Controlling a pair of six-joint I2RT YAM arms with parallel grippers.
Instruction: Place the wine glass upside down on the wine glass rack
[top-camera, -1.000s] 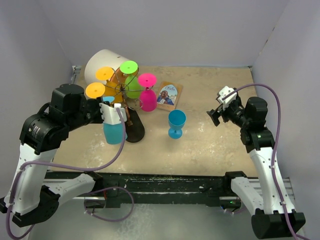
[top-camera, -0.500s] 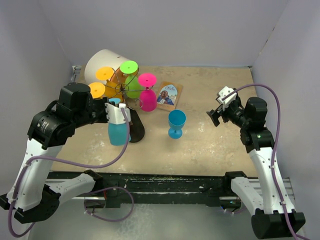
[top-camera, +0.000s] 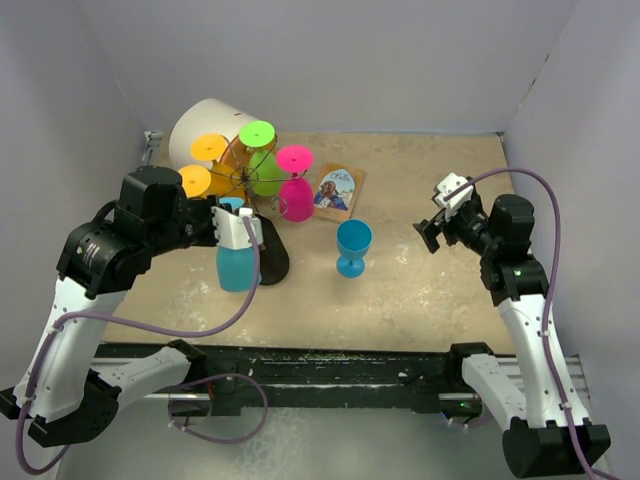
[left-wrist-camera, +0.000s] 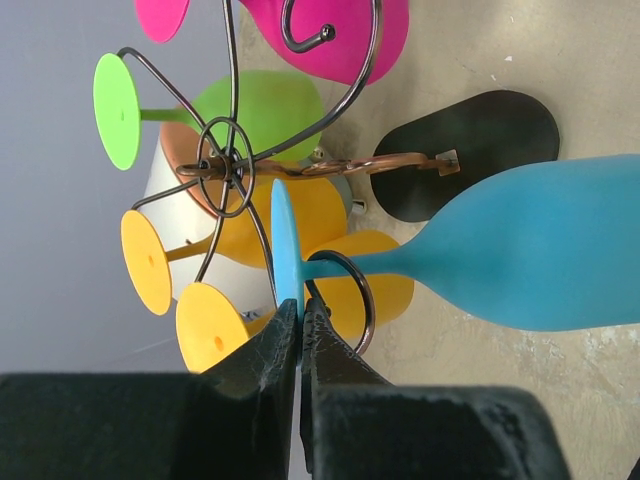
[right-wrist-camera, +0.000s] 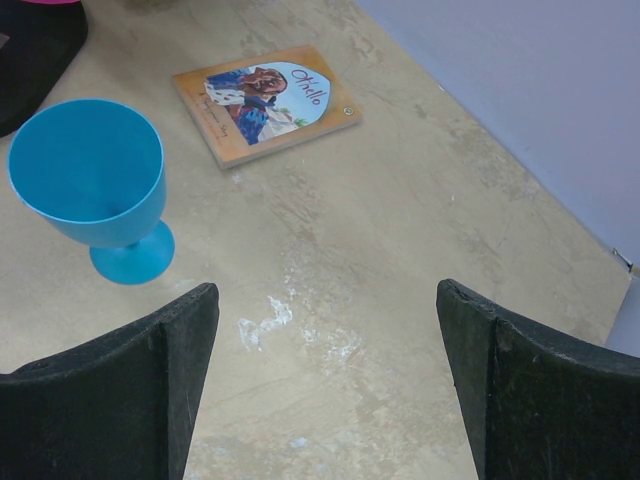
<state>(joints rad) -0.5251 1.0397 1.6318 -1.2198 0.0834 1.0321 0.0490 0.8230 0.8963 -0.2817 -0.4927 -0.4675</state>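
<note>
Your left gripper (left-wrist-camera: 300, 318) has its jaws pinched onto the rim of the foot of the blue wine glass (left-wrist-camera: 540, 250). The foot disc sits edge-on right at the fingertips, and the stem and bowl extend out to the right of the jaws. The glass is inverted in the top view, foot up and bowl down (top-camera: 234, 268). The wine glass rack (left-wrist-camera: 228, 165) is just past the jaw tips, with its hub slightly to one side of the foot. The stem crosses the top of one curled wire loop (left-wrist-camera: 345, 300) just ahead of the jaws, but you can't tell from here whether it's seated in it. The black oval base (left-wrist-camera: 470, 150) lies further out, beside the bowl. A green glass (left-wrist-camera: 255, 115), a pink glass (left-wrist-camera: 330, 30) and orange glasses (left-wrist-camera: 215, 325) hang on the other arms, with a white cylinder (top-camera: 200, 125) behind them. Your right gripper (right-wrist-camera: 325, 380) is spread wide with nothing between the fingers. It hangs above bare table (right-wrist-camera: 400, 260). A second blue glass (right-wrist-camera: 90, 185) stands upright ahead of its left finger, well apart, and a book (right-wrist-camera: 265, 100) lies flat beyond that.
</note>
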